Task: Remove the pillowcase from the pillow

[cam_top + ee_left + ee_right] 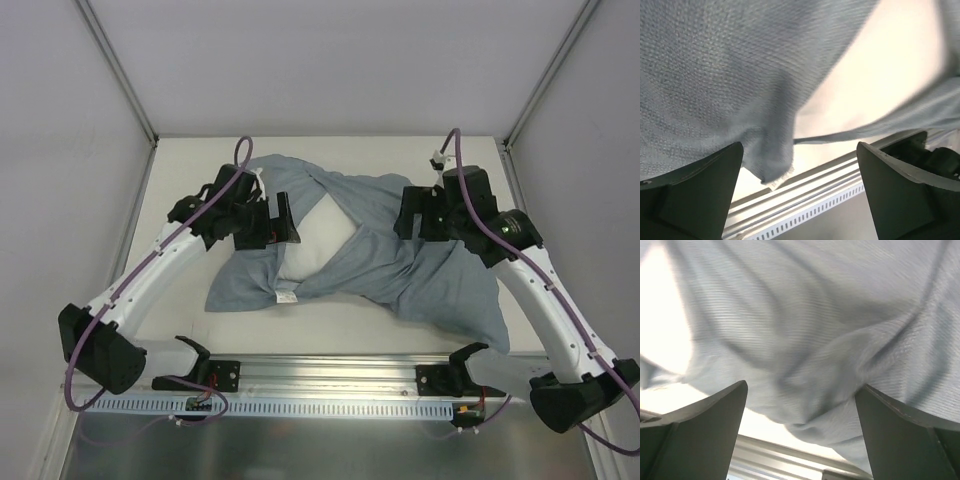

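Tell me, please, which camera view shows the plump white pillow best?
The top external view: the plump white pillow shows exposed in the middle of the grey-blue cloth pillowcase. Both wrist views give only overexposed white patches beside cloth, which may be pillow or table.

One pillowcase (pixel 440 290), one pillow (pixel 322 240), two arms (pixel 160 265) (pixel 552 292)

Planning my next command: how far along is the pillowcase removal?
Partly done: the plump white pillow shows through an opening, but the soft grey-blue cloth pillowcase lies over it on both sides. In hand: nothing; the left gripper and right gripper hover open above the cloth. Left: grip the case and pull it fully off.
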Robot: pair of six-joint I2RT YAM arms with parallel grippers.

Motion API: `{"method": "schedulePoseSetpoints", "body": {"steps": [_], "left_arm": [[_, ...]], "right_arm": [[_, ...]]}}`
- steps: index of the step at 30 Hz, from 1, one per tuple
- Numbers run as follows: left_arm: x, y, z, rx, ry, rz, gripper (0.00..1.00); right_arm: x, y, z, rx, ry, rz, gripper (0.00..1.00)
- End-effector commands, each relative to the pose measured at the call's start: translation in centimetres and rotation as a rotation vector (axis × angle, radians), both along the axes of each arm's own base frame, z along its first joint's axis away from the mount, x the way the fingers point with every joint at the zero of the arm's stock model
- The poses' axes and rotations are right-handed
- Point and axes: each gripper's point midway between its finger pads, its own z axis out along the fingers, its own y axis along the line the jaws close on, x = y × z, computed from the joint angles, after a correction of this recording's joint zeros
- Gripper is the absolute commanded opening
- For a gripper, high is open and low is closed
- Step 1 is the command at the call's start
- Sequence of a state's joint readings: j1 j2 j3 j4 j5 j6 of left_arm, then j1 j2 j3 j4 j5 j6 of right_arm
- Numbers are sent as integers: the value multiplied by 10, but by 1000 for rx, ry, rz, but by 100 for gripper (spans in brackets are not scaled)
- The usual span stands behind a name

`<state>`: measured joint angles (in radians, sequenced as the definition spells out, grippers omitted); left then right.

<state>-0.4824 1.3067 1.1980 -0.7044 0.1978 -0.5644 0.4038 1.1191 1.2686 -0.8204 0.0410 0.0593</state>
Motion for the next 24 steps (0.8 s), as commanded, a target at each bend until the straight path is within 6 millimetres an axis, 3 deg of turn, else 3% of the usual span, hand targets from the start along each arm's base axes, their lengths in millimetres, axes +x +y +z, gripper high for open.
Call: {"method": "schedulePoseSetpoints", "body": {"steps": [1,4,5,6,10,11,15,16,17,19,20,21,22,23,24], "left_arm": [[7,4,61,-58,-174,8,99],[25,4,76,-28,-230,13,99],[32,0,68,-10,-206,0,99],[40,-3,73,-7,-218,-2,99],[71,-5,49,106,-200,-19,99],[76,-8,34,130,-162,-36,99],[88,-19,19,137,-122,-80,94],[91,-18,14,153,-119,-81,91],[94,-17,5,176,-103,-80,87],[100,-9,-2,213,-80,-65,58],[103,-5,-1,216,-77,-55,46],[104,0,4,216,-72,-37,20],[110,11,10,210,-77,-2,9],[110,14,23,178,-98,8,3],[111,20,32,156,-110,29,0]], "right_arm": [[-6,21,38,11,-99,49,93],[1,48,41,-56,-103,104,95],[8,60,41,-88,-95,116,96],[12,67,41,-104,-92,127,96],[32,102,37,-115,-85,179,95],[41,113,27,-115,-62,190,91],[51,126,-12,-165,27,205,79],[51,126,-19,-176,44,207,73],[52,125,-25,-189,56,203,58],[55,113,-27,-209,53,165,40],[57,105,-24,-210,45,147,24],[58,97,-20,-208,36,129,18],[60,80,-9,-195,12,90,12],[59,70,-4,-194,1,75,3],[59,59,0,-199,-11,63,1]]}}
